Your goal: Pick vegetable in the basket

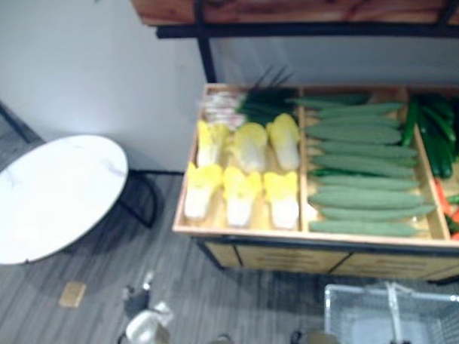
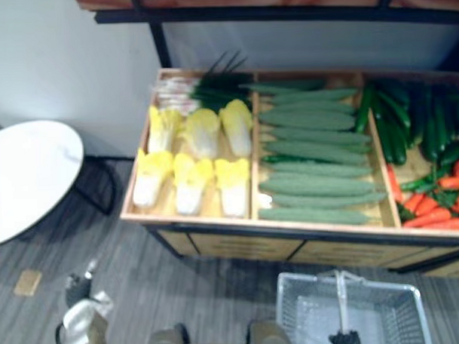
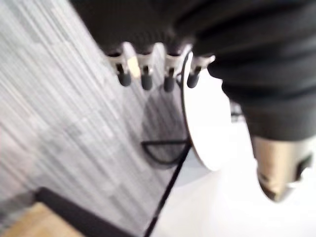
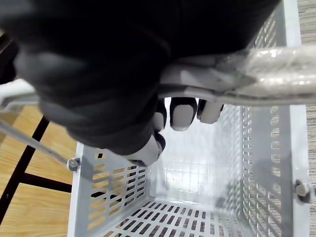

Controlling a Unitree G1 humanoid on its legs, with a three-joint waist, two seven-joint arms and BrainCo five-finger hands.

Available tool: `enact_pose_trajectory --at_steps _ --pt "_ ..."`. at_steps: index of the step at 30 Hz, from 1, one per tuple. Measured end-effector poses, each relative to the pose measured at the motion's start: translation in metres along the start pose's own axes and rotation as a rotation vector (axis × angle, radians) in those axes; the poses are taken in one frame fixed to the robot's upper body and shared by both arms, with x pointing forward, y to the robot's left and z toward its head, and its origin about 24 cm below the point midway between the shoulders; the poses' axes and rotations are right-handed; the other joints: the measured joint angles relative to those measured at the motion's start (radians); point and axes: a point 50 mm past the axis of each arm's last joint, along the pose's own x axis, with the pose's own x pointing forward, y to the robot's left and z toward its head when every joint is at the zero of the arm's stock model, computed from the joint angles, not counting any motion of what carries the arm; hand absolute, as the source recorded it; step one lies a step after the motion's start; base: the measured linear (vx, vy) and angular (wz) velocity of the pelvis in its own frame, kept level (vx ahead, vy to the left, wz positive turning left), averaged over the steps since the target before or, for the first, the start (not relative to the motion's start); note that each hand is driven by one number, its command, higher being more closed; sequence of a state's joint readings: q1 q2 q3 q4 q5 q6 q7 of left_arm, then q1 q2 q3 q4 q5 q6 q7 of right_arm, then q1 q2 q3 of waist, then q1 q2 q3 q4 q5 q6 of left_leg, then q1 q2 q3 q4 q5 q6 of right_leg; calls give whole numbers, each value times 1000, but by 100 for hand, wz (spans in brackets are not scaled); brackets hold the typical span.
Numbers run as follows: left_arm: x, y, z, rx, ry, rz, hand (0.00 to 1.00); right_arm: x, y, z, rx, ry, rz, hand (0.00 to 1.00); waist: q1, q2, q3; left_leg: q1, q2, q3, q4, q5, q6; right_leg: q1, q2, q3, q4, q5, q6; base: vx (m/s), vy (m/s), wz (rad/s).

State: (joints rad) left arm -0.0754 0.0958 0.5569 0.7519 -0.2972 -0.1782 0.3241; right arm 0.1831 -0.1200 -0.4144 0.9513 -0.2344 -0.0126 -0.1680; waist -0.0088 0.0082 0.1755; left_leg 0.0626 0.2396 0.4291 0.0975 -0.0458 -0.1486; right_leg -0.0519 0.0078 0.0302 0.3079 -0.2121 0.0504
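Note:
A wooden display crate (image 1: 239,230) holds pale yellow cabbages (image 1: 241,190), long light green gourds (image 1: 361,175), dark cucumbers (image 1: 439,134), carrots (image 2: 434,206) and green onions (image 1: 250,103). In front of it hangs a grey plastic basket (image 2: 293,279), with nothing inside it in the right wrist view. My right hand (image 4: 98,64) is shut on the basket's handle (image 4: 266,74), fingers curled under the bar. My left hand (image 1: 144,330) hangs low over the floor, left of the crate, its fingers (image 3: 145,74) straight and holding nothing.
A round white table (image 1: 49,193) on a black frame stands to the left of the crate. A wooden shelf (image 1: 299,7) on black posts runs above the crate. A small tan tile (image 1: 71,293) lies on the grey floor.

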Motion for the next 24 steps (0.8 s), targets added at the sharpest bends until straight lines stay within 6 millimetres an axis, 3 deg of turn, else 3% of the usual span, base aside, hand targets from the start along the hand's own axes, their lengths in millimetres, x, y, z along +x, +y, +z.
enact_pose_trajectory --at_steps 2,4,5,7,8,9,11,13,17,24 --pt "14 -2 35 -105 -88 72 0 -1 3 -3 20 11 2 100 -2 -2 0 30 7 -6 -77 33 -4 13 31 0 -38 18 -28 22 -123 -6" --pt "19 -12 91 -156 -268 87 0 -3 1 -16 61 64 -21 100 -19 -6 -7 38 12 -24 -97 48 -2 25 40 -7 -63 32 -40 -2 -69 -7" --pt "17 -21 105 -143 -326 58 0 -4 -1 -21 65 79 -34 100 -19 -2 -10 41 9 -34 -103 50 -1 27 40 -8 -67 34 -39 0 0 0" --pt "2 -55 155 -89 -538 -57 0 -10 -12 -43 103 142 -72 100 -23 19 -25 45 -11 -33 -140 66 1 27 28 -9 -94 51 -28 -37 53 4" --pt "-2 -63 165 -74 -589 -83 0 -12 -14 -49 108 158 -77 100 -24 25 -28 44 -16 -32 -148 69 1 26 24 -8 -103 58 -26 -56 118 1" --pt "-17 -80 185 -21 -711 -148 0 -16 -14 -60 132 197 -78 100 -39 33 -32 38 -31 -32 -153 70 3 27 10 -7 -125 72 -17 -56 110 0" --pt "-33 -97 196 19 -808 -220 0 -21 -10 -71 134 241 -67 100 -58 38 -35 35 -50 -30 -163 73 14 27 -7 -4 -151 85 -1 -63 113 1" --pt "-45 -114 194 76 -849 -305 0 -25 -3 -78 141 270 -54 100 -74 39 -34 28 -67 -27 -167 73 26 26 -21 2 -169 101 8 -57 115 -9" --pt "-66 -150 161 158 -800 -485 0 -30 7 -85 161 310 -36 100 -84 31 -23 29 -85 18 -168 69 37 21 -43 40 -209 136 30 -40 91 -26" --pt "-91 -178 130 328 -808 -608 0 -21 8 -65 164 252 -39 100 -104 30 25 26 -90 70 -174 69 41 1 -42 92 -234 167 39 -22 21 -23"
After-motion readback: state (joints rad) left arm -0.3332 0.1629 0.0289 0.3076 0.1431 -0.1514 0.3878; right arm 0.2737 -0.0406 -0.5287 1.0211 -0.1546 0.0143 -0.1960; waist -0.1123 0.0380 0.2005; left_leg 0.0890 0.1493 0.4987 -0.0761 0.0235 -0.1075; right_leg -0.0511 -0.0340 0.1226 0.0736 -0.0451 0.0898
